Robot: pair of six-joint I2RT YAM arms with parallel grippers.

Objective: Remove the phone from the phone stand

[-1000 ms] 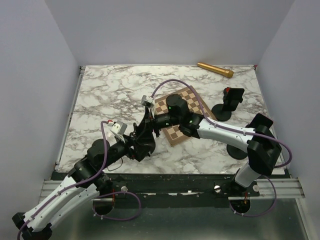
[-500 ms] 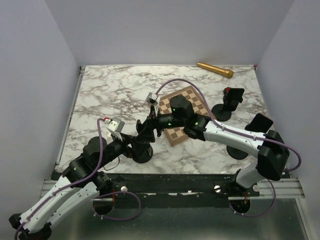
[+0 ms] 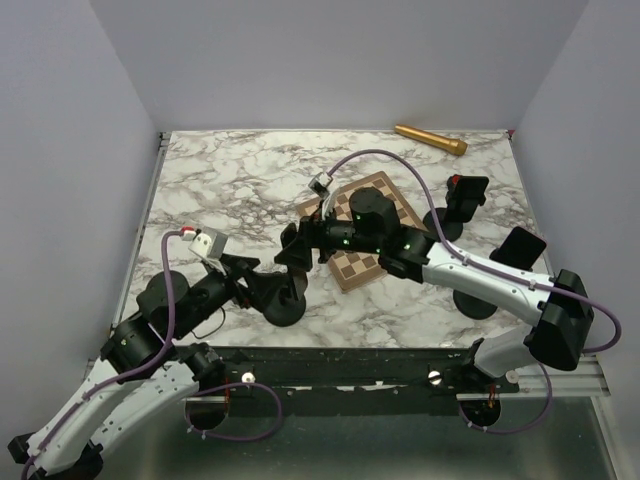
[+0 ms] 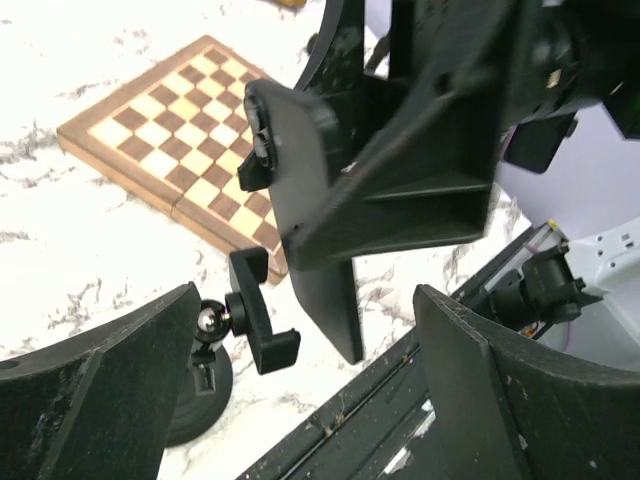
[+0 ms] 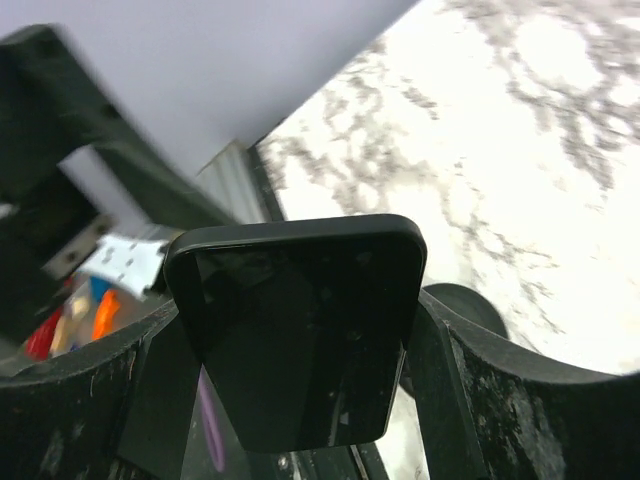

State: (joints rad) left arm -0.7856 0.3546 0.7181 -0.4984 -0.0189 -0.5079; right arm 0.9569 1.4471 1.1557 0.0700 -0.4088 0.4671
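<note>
Phone [image 5: 300, 330]: up in the air, gripped by its two sides.
Right gripper [image 5: 290, 385]: closed on the phone.
Phone stand [image 4: 255, 318]: on the marble table [image 3: 200, 180], its clamp below the phone and apart from it.
Left gripper [image 4: 300, 400]: wide open, holds nothing; the stand's base seems just beside one finger.

Chessboard [image 3: 362, 266], golden cylinder [image 3: 430, 139], marble table [image 3: 220, 180]

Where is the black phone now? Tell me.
In the top view, the black phone sits in the right pincer, left of the wooden chessboard, above the black stand.
</note>
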